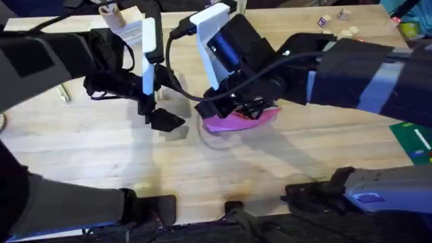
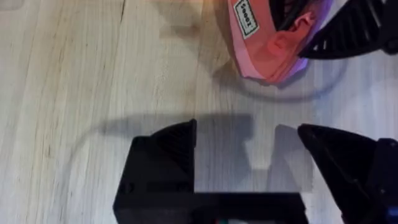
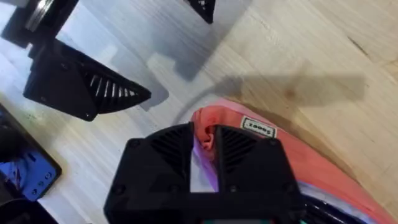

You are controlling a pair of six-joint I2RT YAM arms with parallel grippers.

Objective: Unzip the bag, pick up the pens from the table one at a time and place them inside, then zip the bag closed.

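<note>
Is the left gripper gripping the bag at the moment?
No, the left gripper is open above bare table, apart from the bag.

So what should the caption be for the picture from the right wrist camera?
Right end effector closing on the pink bag on the wooden table, with the left end effector open nearby.

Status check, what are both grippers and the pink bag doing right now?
Right gripper closing on the bag at one end. Left gripper open, empty, beside the bag over the table. Nothing between them.
</note>
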